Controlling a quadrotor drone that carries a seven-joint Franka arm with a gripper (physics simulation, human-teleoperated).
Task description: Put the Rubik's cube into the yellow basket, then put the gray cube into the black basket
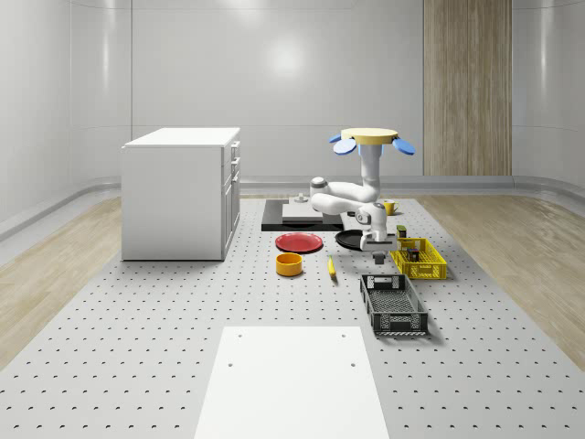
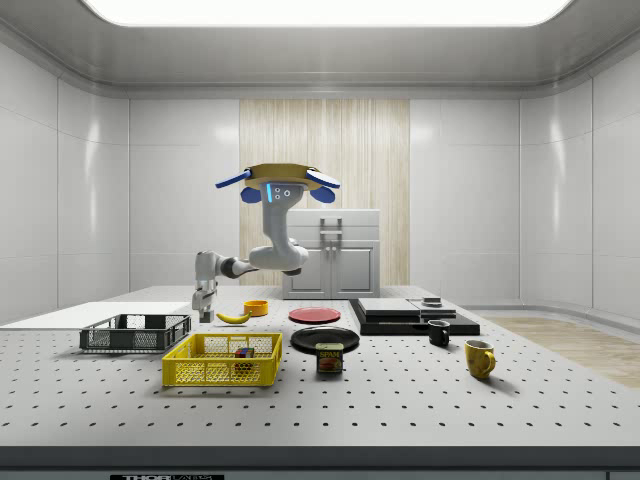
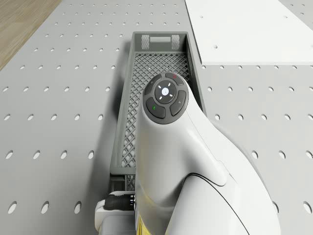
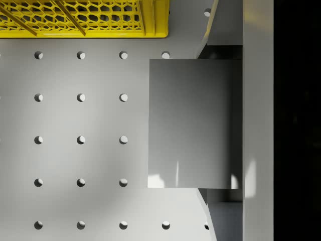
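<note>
On the perforated table (image 1: 137, 366), between the two baskets:
Drone (image 1: 371, 139): hovers over the table's far middle.
Gripper (image 1: 375, 243): holds the gray cube (image 4: 193, 123) off the table, between the yellow basket (image 1: 420, 259) and the black basket (image 1: 394, 305).
Rubik's cube (image 2: 244, 353): in the yellow basket.
Handling: likely rigid, smooth and light; grip opposite flat faces.
</note>
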